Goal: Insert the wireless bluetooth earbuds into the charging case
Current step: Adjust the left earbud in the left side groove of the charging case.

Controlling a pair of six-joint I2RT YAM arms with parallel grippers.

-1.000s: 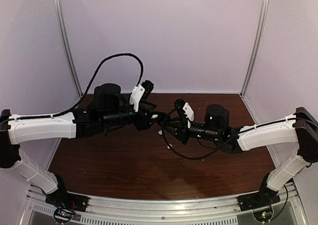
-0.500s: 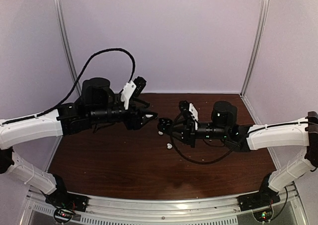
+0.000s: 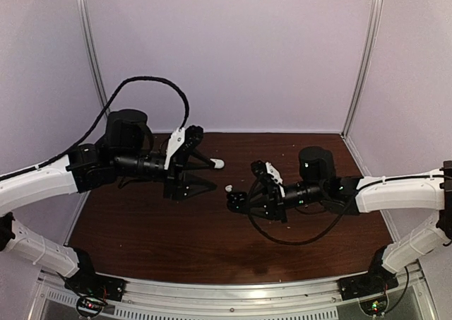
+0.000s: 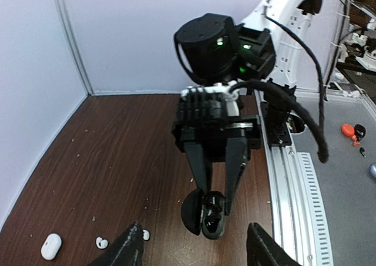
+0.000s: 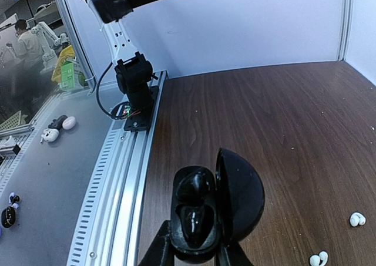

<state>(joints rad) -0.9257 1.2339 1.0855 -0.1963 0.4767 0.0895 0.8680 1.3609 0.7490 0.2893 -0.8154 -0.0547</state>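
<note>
My right gripper [image 3: 236,202] [image 5: 195,251] is shut on the base of a black round charging case [image 5: 202,216] [image 4: 207,214], held just above the wooden table with its lid hinged open. Glossy black shapes fill its two wells. Two small white earbuds [image 5: 356,219] [image 5: 319,259] lie on the table beyond the case. In the left wrist view these earbuds [image 4: 101,242] [image 4: 145,235] sit next to the left finger. My left gripper [image 3: 212,175] [image 4: 194,245] is open and holds nothing. It faces the case from a short distance.
A white oval case [image 4: 51,246] [image 3: 218,164] lies on the table [image 3: 162,228] past the left gripper's far finger. An aluminium rail [image 5: 126,178] runs along the near edge. White walls close the left, back and right sides. Crumbs dot the wood.
The left arm has drawn back to the left, away from the right gripper, and its jaws have widened a little. The right gripper has moved only a little with the open case; the left gripper's drawing back has uncovered the white case.
</note>
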